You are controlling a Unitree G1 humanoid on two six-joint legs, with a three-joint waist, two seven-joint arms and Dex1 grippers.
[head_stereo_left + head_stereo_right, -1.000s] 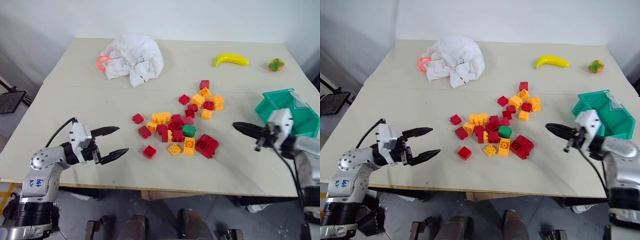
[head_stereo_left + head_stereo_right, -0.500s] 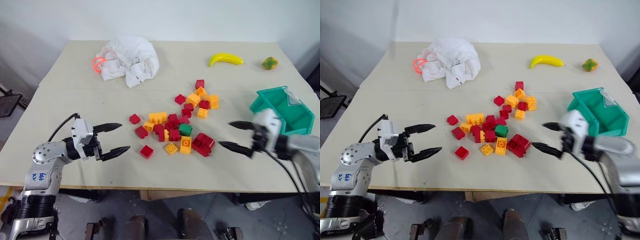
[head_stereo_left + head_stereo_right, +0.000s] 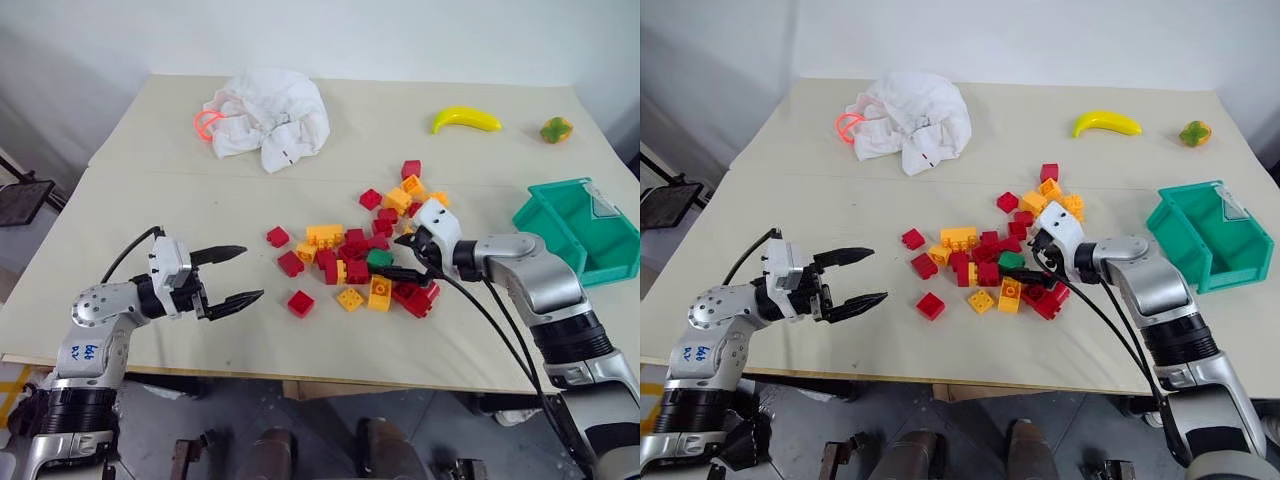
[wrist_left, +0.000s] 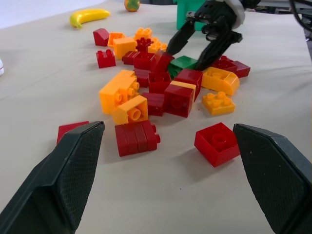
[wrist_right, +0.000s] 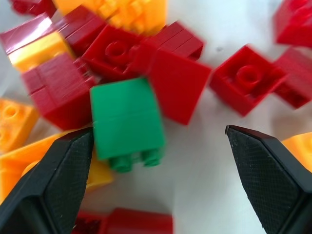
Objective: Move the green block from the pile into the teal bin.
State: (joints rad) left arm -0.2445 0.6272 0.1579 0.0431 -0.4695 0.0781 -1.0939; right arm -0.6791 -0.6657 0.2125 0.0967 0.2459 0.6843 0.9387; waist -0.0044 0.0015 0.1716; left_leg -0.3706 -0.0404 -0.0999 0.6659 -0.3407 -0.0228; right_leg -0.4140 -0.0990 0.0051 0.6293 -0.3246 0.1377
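Reaching over the pile [image 3: 372,250] of red, yellow and orange studded bricks, the right gripper [image 3: 407,256] hangs spread wide around the small green studded plastic block [image 3: 379,259], seemingly not yet touching it. The left gripper [image 3: 232,275], also released, hovers well apart. The teal plastic bin [image 3: 583,230] stands at the table's right edge.

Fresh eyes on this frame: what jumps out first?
The pile of red, yellow and orange bricks mid-table, with the lone green block in it and the right gripper right at it, jaws open. Next, the teal bin at the table's right edge, then the crumpled white cloth and yellow banana at the far side.
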